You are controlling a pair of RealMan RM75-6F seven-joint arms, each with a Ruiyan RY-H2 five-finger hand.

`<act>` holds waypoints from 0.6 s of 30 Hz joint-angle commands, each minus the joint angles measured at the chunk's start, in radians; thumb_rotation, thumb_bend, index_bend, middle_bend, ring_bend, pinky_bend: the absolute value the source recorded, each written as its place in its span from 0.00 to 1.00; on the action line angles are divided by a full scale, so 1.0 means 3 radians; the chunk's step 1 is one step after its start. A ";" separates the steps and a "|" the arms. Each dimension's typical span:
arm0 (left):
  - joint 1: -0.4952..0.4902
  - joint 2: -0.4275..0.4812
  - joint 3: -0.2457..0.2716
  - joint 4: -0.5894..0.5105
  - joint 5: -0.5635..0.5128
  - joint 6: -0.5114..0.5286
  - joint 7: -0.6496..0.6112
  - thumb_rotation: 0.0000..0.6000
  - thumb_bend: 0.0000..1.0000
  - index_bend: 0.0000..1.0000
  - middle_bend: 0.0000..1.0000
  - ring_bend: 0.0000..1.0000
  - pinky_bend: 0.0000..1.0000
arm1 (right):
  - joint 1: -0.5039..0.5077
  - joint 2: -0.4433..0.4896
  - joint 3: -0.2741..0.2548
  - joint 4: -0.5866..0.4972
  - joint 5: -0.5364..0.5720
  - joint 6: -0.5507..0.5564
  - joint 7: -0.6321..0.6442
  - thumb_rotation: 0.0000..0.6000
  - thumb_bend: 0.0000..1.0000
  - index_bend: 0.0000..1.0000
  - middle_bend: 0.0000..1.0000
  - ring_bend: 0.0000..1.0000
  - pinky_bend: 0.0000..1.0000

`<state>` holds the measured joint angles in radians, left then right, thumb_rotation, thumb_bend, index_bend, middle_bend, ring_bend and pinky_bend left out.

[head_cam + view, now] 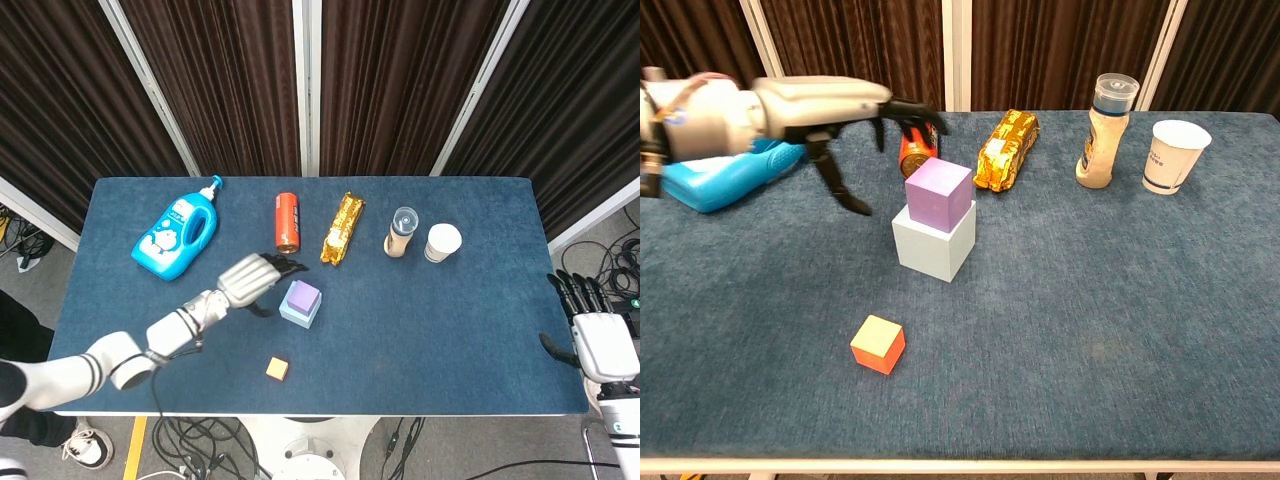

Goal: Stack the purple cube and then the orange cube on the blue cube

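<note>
The table [470, 330] is a rectangular surface covered in dark blue cloth, and its right end and the front strip near the robot are bare cloth. Dark pleated curtains [230, 80] hang behind the far edge, with grey floor and loose cables visible past the left, right and front edges. Along the far side stand, from left to right, a blue detergent bottle [177, 238] lying on its side, a red can [288, 221] lying down, a gold snack packet [342, 228], a clear-capped bottle [1107, 130] standing upright and a white paper cup [1171, 155] just beside it. The blue cube [932, 244] sits near the table centre, and the purple cube [937, 194] rests on top of it, slightly rotated relative to it. The orange cube [878, 343] lies on the cloth nearer the front edge, well apart from the stack. The left hand [830, 110] hovers to the left of the stack with fingers spread apart and pointing to the right, holding nothing and clear of both cubes. The right hand [590, 325] sits beyond the right table edge, fingers extended and slightly apart, holding nothing.
</note>
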<state>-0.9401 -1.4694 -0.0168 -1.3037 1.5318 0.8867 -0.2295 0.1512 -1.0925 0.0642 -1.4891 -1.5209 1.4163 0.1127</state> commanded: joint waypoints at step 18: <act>0.1096 0.0695 0.0480 -0.0606 0.0025 0.0788 -0.0501 1.00 0.16 0.26 0.39 0.24 0.35 | 0.0003 0.0010 -0.0080 -0.0032 -0.0136 0.0011 0.0004 1.00 0.19 0.02 0.05 0.00 0.00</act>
<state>-0.6422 -1.2745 0.0951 -1.4697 1.5255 1.1336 -0.3019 0.1522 -1.0893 0.0404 -1.4986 -1.5617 1.4194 0.1138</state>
